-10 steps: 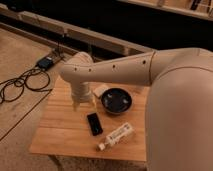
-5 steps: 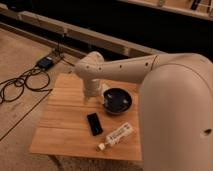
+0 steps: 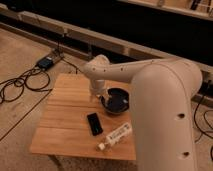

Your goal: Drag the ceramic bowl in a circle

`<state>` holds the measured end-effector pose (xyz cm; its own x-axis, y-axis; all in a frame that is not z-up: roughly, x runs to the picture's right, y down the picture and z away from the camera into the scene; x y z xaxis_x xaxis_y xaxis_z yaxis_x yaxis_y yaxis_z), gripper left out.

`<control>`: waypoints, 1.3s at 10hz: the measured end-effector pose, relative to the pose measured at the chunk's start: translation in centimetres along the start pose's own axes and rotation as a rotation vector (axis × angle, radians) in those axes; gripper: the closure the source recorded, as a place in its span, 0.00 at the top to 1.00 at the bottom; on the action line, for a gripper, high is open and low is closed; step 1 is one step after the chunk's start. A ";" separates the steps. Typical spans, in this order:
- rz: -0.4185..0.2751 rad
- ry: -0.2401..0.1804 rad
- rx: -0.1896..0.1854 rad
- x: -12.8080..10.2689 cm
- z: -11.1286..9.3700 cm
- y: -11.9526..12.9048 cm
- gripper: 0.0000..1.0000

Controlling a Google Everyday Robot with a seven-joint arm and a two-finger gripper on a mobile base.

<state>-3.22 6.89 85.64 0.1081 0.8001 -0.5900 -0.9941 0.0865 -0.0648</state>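
Swung rightward since a second ago, the end effector (image 3: 102,95) is above the ceramic bowl (image 3: 118,103) at its nine-o'clock rim, likely to hook it for dragging, its jaws part open; the bowl sits toward two o'clock on the counter (image 3: 65,117).

Nothing legible anywhere. Dark marks on the white bottle (image 3: 116,136) lying on the worktop (image 3: 65,107), too small to read. Gripper (image 3: 102,96) still above the left rim of the ceramic bowl (image 3: 119,103).

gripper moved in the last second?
Yes. Judged against the black phone, the gripper shifted right; it is now above the ceramic bowl, left rim.
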 end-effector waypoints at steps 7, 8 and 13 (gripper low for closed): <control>-0.003 0.053 0.035 -0.2 6.0 -0.4 0.64; -0.001 0.060 0.038 -0.1 6.4 -0.5 0.60; 0.016 0.079 0.057 -0.6 7.0 -1.3 0.09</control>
<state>-2.03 10.51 91.72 0.0895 0.7527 -0.6523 -0.9940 0.1091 -0.0104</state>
